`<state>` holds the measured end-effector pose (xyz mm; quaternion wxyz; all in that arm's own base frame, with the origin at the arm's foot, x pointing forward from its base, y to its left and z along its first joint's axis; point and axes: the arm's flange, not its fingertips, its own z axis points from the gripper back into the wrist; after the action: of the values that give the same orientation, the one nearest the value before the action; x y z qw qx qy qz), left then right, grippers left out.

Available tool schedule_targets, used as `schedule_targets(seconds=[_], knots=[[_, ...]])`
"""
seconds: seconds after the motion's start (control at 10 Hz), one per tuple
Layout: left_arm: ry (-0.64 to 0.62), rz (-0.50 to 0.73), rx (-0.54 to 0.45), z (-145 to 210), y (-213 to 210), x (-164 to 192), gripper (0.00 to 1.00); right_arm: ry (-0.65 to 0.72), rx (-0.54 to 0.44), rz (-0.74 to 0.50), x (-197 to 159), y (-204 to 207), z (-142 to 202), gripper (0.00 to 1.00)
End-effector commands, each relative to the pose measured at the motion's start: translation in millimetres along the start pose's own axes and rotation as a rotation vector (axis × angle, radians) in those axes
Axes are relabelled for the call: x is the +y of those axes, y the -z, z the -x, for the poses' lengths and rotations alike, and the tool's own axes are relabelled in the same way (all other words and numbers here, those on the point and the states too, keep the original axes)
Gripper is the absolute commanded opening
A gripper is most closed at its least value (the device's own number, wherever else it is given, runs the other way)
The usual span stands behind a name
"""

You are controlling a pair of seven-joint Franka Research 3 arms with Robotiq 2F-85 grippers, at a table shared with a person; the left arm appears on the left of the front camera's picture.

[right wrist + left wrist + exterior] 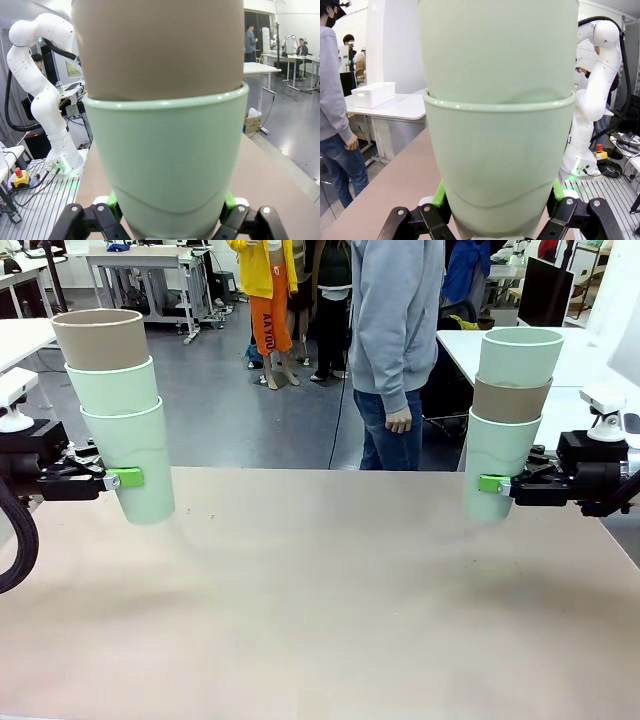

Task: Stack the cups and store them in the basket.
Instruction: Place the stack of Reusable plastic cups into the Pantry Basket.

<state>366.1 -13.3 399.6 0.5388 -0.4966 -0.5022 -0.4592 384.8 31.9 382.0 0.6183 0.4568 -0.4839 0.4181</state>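
Left claw [138, 480] clamps the left stack [118, 410] by its bottom mint cup, tan on top; right claw [495, 483] clamps the right stack [510, 410], tan in the middle, at opposite sides of the bench [320, 600]

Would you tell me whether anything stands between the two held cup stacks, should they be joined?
Nothing visible does. Only bare tan tabletop lies between the left gripper's stack of mint and tan plastic tumblers and the right gripper's matching stack.
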Motion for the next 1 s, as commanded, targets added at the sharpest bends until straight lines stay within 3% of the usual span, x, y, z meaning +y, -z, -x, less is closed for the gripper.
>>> schedule_targets(seconds=[0.0, 0.9], knots=[[0.008, 0.003, -0.012, -3.9, -1.5, -1.5, 0.86, -0.007, -0.004, 0.004, 0.4, -0.4, -3.2, 0.85], [0.008, 0.003, -0.012, -3.9, -1.5, -1.5, 0.86, -0.007, -0.004, 0.004, 0.4, -0.4, -3.2, 0.85]])
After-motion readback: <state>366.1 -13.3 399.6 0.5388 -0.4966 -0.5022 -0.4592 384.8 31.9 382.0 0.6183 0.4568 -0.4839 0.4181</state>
